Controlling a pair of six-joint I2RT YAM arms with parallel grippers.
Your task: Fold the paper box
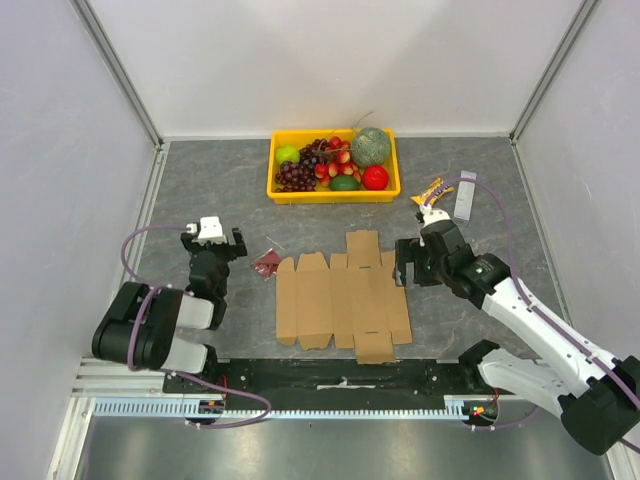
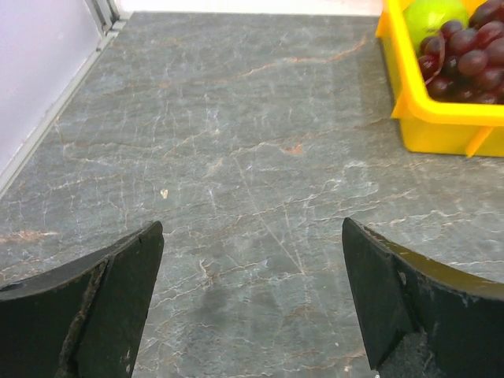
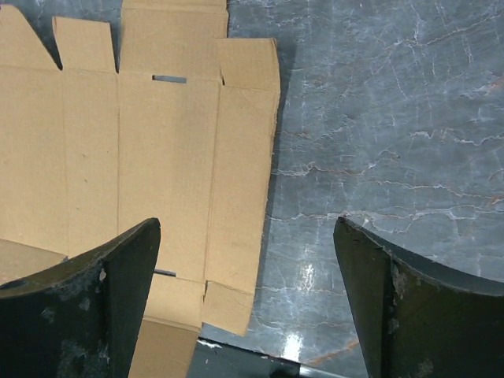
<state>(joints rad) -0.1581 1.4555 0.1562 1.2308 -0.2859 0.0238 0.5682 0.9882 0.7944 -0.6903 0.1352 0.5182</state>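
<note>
Overhead view of a grey marbled table (image 1: 480, 300) with two robot arms mounted on a black rail (image 1: 340, 375) at its near edge. Just beyond the rail, near the middle of the table, the paper box (image 1: 343, 305) lies completely flat and unfolded: a brown cardboard sheet of side-by-side panels with flaps on its near and far edges, its nearest flap reaching the rail. The right gripper (image 3: 246, 224) hovers over the sheet's right edge with its jaws spread wide and nothing between them; its wrist view shows one finger above the cardboard and the other above bare table. On the left, the left gripper (image 1: 213, 240) is also spread wide and empty, poised over bare table well apart from the sheet. A small dark-red packet (image 1: 266, 262) lies just beside the sheet's far-left corner. Further back on the right lie an orange snack wrapper (image 1: 432, 190) and a white packet (image 1: 465, 195). At the far side sits a yellow tray (image 1: 283, 192) of fruit. No fold appears to have been made yet. The likely risk: the sheet is thin and flush with the table, so a finger may fail to get under the edge and simply push it leftward towards the red packet, since nothing pins the other side. A panel could also bend away from its scored crease if it is lifted by one corner.
</note>
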